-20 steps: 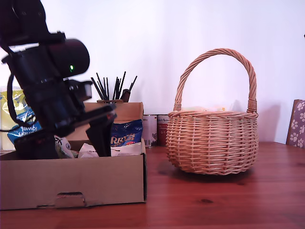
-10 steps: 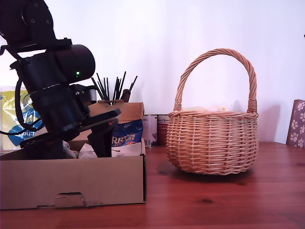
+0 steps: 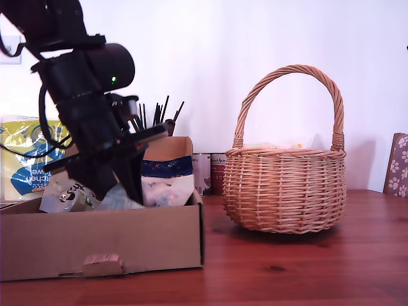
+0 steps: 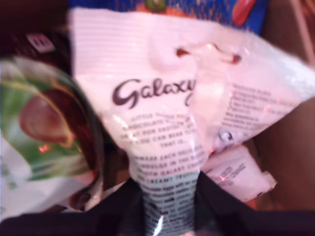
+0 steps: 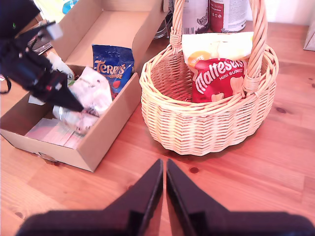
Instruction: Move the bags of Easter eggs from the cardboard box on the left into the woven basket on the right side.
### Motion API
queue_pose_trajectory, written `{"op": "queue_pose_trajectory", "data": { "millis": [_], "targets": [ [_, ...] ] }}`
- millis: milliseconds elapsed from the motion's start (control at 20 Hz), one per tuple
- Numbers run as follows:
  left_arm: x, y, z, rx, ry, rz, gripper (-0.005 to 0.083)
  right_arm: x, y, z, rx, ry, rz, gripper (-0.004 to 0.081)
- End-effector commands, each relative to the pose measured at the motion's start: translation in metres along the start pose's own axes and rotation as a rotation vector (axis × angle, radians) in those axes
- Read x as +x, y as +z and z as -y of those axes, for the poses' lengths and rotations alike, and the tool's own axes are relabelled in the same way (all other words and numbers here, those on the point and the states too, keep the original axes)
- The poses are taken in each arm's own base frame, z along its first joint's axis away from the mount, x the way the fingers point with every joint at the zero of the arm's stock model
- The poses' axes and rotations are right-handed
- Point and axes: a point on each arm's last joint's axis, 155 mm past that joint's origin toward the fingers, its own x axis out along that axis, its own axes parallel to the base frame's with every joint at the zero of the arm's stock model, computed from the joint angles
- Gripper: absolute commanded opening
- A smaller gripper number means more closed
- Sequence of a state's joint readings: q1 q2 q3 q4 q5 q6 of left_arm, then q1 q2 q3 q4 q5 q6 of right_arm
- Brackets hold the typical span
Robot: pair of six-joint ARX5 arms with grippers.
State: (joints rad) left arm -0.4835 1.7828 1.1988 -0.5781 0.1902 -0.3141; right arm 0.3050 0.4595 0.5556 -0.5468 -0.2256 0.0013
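Gripping a white crinkly Galaxy bag [image 4: 162,123] by its lower end, my first claw [image 3: 131,169] holds it over the shallow brown cardboard box [image 3: 102,239] at the exterior view's left. My second claw [image 5: 164,189] hovers above the wooden tabletop [image 5: 275,167] with jaws pressed together, empty — near the round tan wicker basket [image 5: 206,125], which holds a red Maltesers bag [image 5: 216,78].

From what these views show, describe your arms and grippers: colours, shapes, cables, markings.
My first gripper ends a black arm with a fat cylindrical joint housing bearing a small green light; black cables loop beside it. My second gripper shows two matte black fingers that taper to points. I can make out no markings.
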Motion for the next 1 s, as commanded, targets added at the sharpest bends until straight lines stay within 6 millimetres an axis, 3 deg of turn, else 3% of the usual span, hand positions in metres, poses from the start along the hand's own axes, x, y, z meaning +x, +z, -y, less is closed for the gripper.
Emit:
{"op": "queue_pose_trajectory", "data": {
  "millis": [0,250,450,700,800,950],
  "targets": [
    [-0.008,0.006,0.006,0.034,-0.012,0.001,0.0036,0.0,0.002,-0.001,-0.004,0.002,0.006,-0.0012],
    [-0.06,0.035,0.027,0.084,-0.052,0.123,0.0036,0.0,0.002,-0.001,-0.004,0.002,0.005,-0.0012],
    [-0.087,0.077,0.082,0.153,-0.215,0.34,0.0036,0.0,0.002,-0.001,-0.003,0.002,0.005,-0.0012],
    [-0.098,0.111,0.161,0.289,-0.373,0.571,0.0036,0.0,0.002,-0.001,-0.001,0.002,0.005,-0.0012],
    [-0.094,0.115,0.179,0.302,-0.407,0.609,0.0036,0.0,0.002,-0.001,-0.001,0.002,0.006,-0.0012],
    [-0.079,0.12,0.19,0.312,-0.399,0.649,0.0036,0.0,0.002,-0.001,-0.001,0.002,0.007,-0.0012]
  ]
}}
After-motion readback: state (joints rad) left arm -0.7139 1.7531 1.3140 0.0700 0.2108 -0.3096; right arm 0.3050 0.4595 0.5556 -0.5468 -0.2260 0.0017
